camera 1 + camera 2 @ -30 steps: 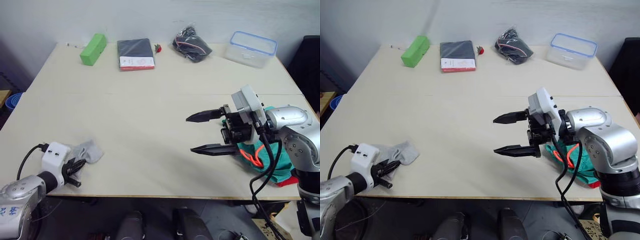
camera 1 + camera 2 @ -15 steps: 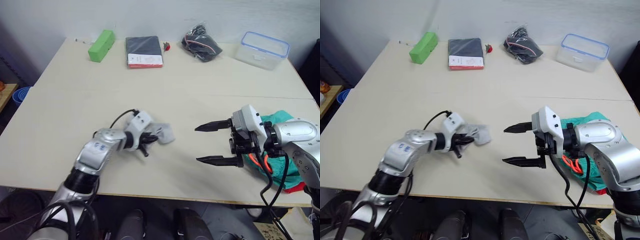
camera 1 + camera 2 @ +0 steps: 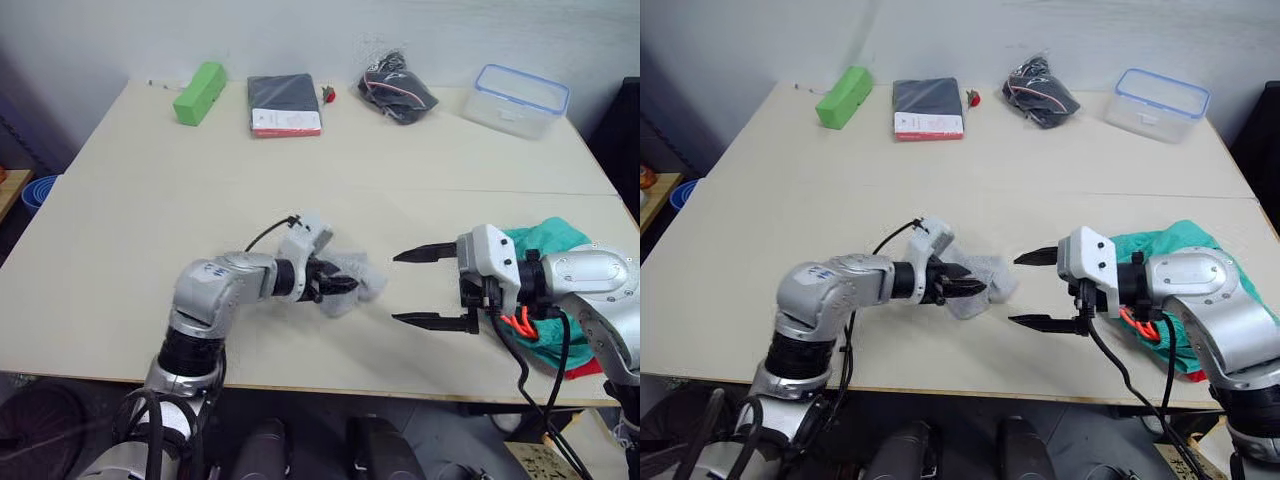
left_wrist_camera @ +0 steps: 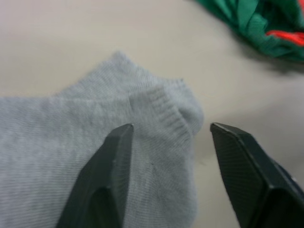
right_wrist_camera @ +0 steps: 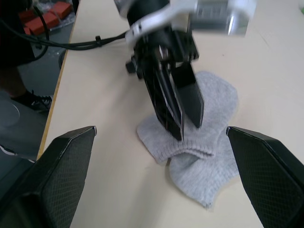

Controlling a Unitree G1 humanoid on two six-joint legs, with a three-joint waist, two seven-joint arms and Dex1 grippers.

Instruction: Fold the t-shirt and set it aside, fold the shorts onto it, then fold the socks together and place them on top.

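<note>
Light grey socks [image 3: 358, 283] lie in a loose heap on the table's middle front, also in the left wrist view [image 4: 85, 156]. My left gripper [image 3: 342, 285] rests over them, its fingers [image 4: 111, 171] parted astride one sock's cuff and gripping nothing. Just right of the socks hovers my right gripper [image 3: 394, 288], wide open and empty. The teal shorts [image 3: 556, 242] with an orange drawstring [image 3: 520, 322] lie bunched at the right edge behind that gripper. A sliver of the red t-shirt [image 3: 590, 368] shows under them.
Along the table's far edge [image 3: 300, 150] sit a green block [image 3: 200, 92], a dark flat packet [image 3: 285, 105], a black bundle in plastic [image 3: 395, 92] and a clear lidded container [image 3: 515, 100]. The front edge runs close below both grippers.
My left arm has carried the socks from the front left corner rightwards to the middle, beside the right gripper, and its fingers have parted. The right gripper stayed open.
</note>
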